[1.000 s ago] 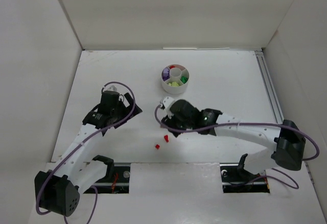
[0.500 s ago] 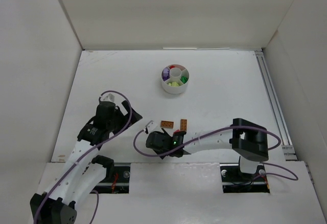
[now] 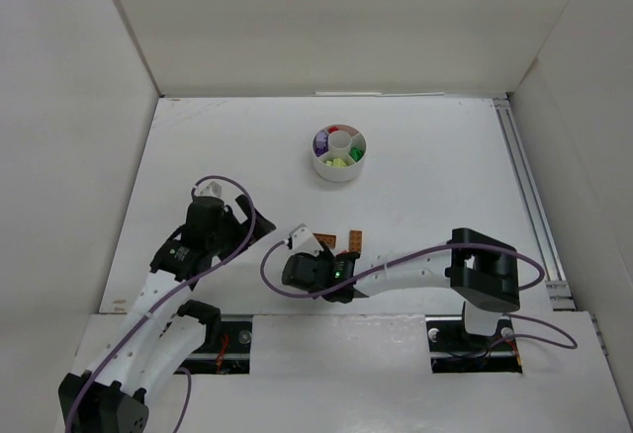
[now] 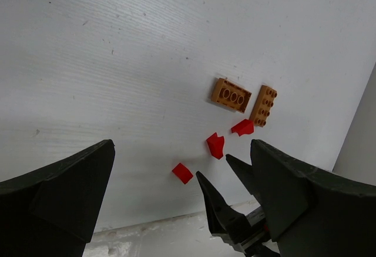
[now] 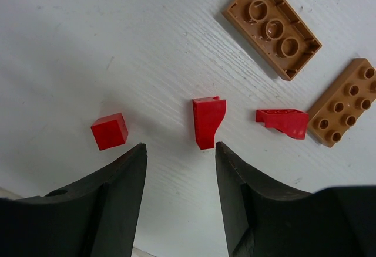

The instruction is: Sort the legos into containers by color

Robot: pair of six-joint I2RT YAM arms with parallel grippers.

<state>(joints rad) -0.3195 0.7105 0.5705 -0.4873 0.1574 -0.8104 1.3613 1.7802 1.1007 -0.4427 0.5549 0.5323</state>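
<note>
At the near middle of the tabletop (image 3: 445, 206) the right end effector (image 5: 179, 148) hangs low over the loose pieces; its jaws stand a narrow way apart and hold nothing. Just ahead of that gap lies a curved red piece (image 5: 207, 122), its near end level with the fingertips; whether it touches either one I cannot tell. A small red block (image 5: 109, 131) lies apart on one side of it and a red sloped piece (image 5: 283, 121) on the other; all three rest flat on the tabletop in a loose row. Just beyond them sit an upside-down orange-brown brick (image 5: 271, 27), its hollow underside showing, and a studs-up orange-brown brick (image 5: 343, 110) just beside the sloped piece. In the top view the right arm (image 3: 425, 260) covers the three reds.

Farther out and to the left, the left end effector (image 4: 181, 148) hovers above the tabletop with its jaws spread wide and empty; its camera looks across at the same five pieces.

Well beyond all this, at the far middle, stands the round white dish (image 3: 336, 174); purple pieces (image 3: 320, 140) lie in its left section, red ones (image 3: 338, 129) in the far section, dark green ones (image 3: 357, 153) on the right, lime-yellow ones (image 3: 338, 162) in the near section; the centre well (image 3: 341, 140) shows only white.
</note>
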